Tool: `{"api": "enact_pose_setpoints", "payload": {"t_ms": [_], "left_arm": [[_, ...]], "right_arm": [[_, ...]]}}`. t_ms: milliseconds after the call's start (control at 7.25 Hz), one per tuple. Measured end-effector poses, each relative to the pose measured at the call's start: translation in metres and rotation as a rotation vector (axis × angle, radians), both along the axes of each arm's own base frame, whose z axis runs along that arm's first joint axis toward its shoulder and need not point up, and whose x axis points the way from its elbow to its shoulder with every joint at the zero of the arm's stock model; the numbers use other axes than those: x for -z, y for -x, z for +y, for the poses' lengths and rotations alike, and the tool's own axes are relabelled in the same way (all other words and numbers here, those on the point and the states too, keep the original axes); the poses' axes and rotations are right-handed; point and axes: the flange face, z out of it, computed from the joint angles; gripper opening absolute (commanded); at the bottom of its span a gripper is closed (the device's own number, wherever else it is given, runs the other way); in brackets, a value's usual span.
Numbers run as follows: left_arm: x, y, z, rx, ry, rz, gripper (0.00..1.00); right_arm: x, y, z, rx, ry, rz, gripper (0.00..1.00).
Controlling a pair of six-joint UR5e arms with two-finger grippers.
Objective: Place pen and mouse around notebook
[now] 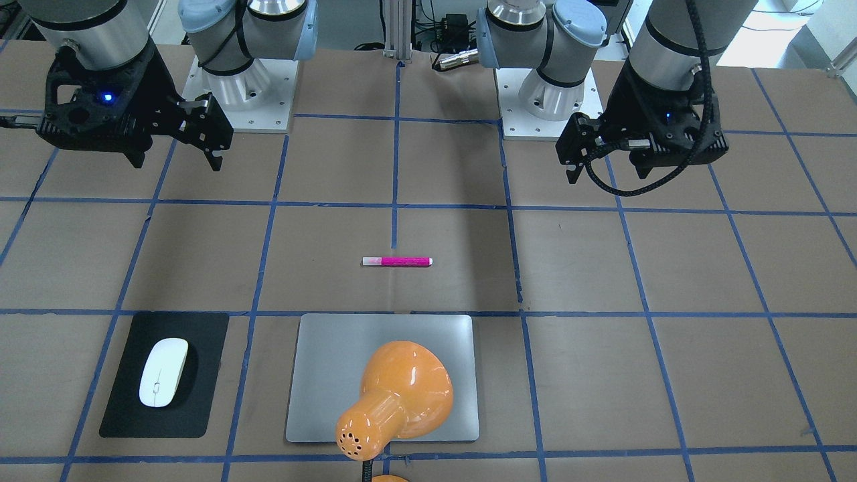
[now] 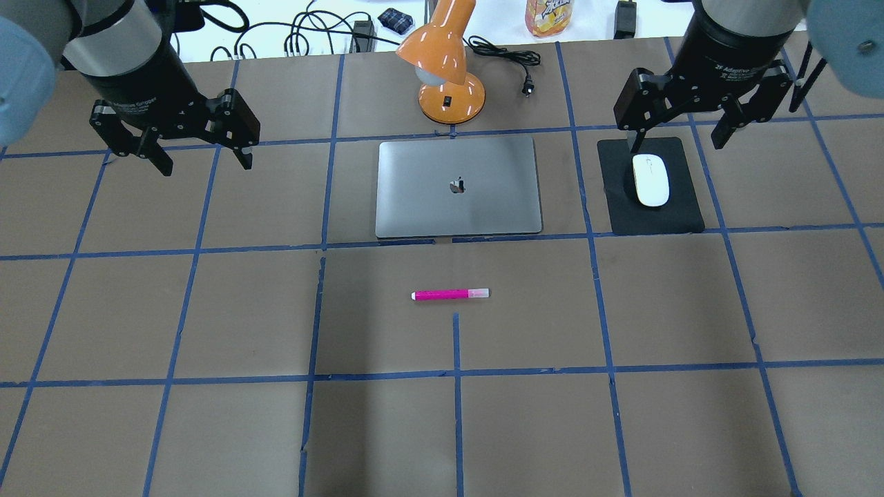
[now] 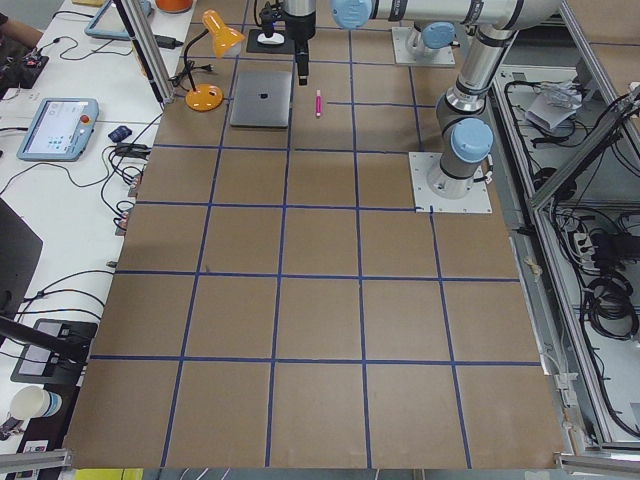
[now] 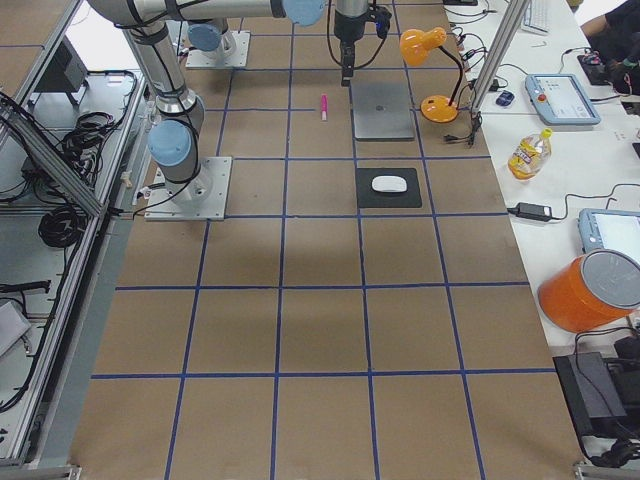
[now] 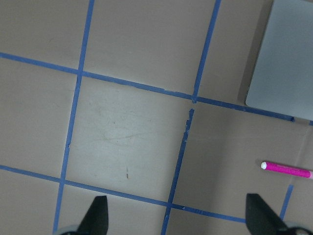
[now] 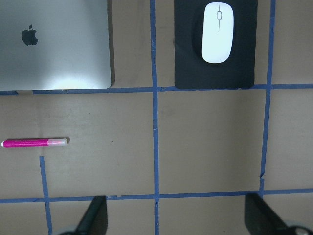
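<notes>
The left gripper (image 2: 206,164) and right gripper (image 2: 675,146) hang released, empty. The pen (image 2: 450,294), seemingly round, may roll from a pinch; the smooth mouse (image 2: 650,179) could slip.

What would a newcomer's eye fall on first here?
Probably the bright pink pen, lying alone on the brown table on the robot's side of the silver notebook. Next come the orange lamp standing just beyond the notebook's far edge and the white mouse on a black mat to the notebook's right. The left gripper and right gripper hang open, holding nothing.
</notes>
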Motion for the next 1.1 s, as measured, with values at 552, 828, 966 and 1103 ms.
{"api": "enact_pose_setpoints", "payload": {"t_ms": [552, 828, 966, 1103], "left_arm": [[-0.003, 0.007, -0.030, 0.096, -0.030, -0.005, 1.00], [-0.003, 0.011, -0.017, 0.180, -0.039, -0.010, 1.00], [-0.009, 0.012, -0.012, 0.161, -0.031, -0.006, 1.00], [-0.015, 0.012, -0.010, 0.101, -0.015, 0.008, 1.00]], "right_arm": [[0.001, 0.003, -0.001, 0.004, -0.002, 0.001, 1.00], [0.001, 0.002, -0.001, 0.005, -0.001, -0.011, 1.00], [0.001, 0.002, -0.001, 0.006, 0.000, -0.013, 1.00], [0.001, 0.001, -0.001, 0.005, 0.001, -0.014, 1.00]]}}
